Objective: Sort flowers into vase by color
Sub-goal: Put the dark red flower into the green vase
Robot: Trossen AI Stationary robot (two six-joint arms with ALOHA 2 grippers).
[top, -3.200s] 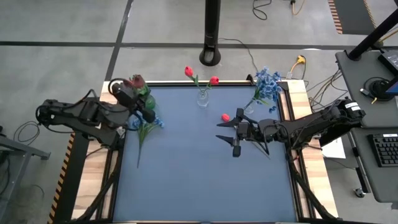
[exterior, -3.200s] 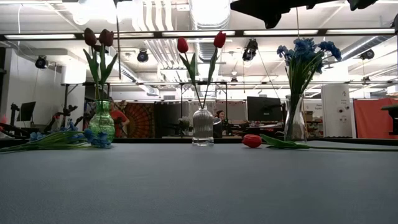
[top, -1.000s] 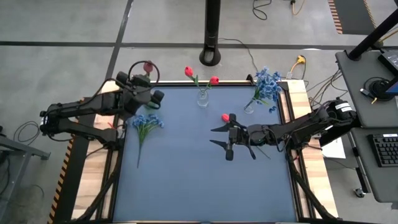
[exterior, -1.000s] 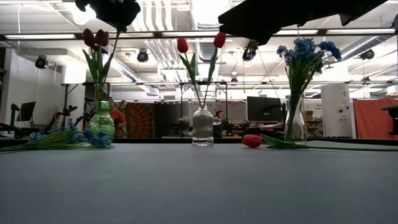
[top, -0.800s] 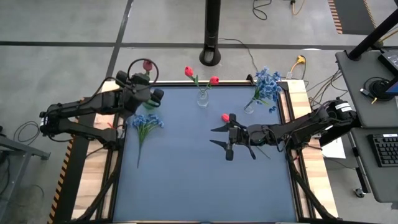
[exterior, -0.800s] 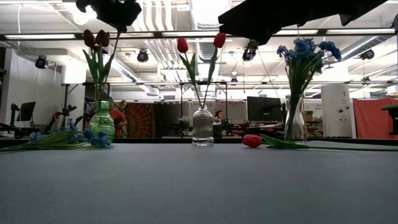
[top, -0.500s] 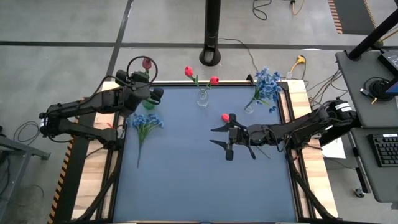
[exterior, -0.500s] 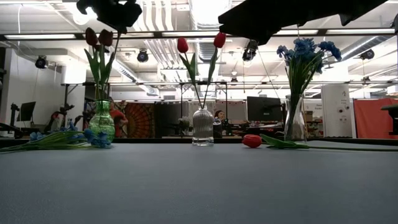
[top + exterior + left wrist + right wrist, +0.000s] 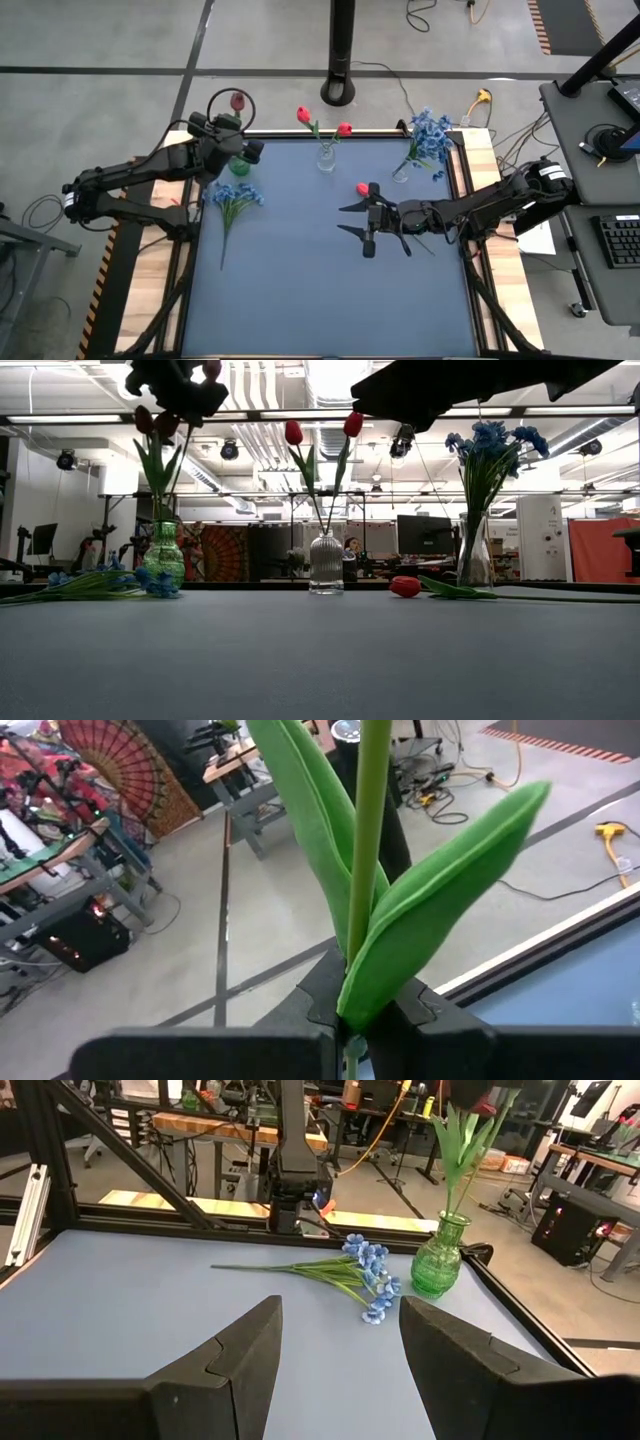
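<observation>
My left gripper (image 9: 224, 150) hangs over the green vase (image 9: 238, 166) at the table's far left and is shut on a maroon flower whose bloom (image 9: 237, 101) points past the far edge. In the low view it (image 9: 176, 388) sits just above the two maroon blooms (image 9: 150, 420) standing in that vase (image 9: 163, 552). My right gripper (image 9: 358, 222) hovers open above mid-table, close to a red tulip (image 9: 362, 188) lying on the cloth. A blue bunch (image 9: 235, 195) lies flat near the green vase. My left gripper pinches the maroon flower's green stem (image 9: 352, 982) between its two fingers, just below where the two leaves (image 9: 420, 910) branch off. The fingers lie across the stem. The flower is lifted, with a thin length of stem (image 9: 174, 465) running down toward the green vase's mouth.
A clear ribbed vase (image 9: 326, 157) with two red tulips (image 9: 293, 432) stands at the far edge's middle. A glass vase (image 9: 400, 173) of blue blossoms (image 9: 430, 135) stands far right. The blue cloth's near half (image 9: 320, 300) is open. A black pole base (image 9: 338, 92) stands beyond the table.
My left gripper has edged toward the far edge with the maroon flower and has dipped nearer the blooms in the green vase. The held bloom has shifted slightly farther out.
</observation>
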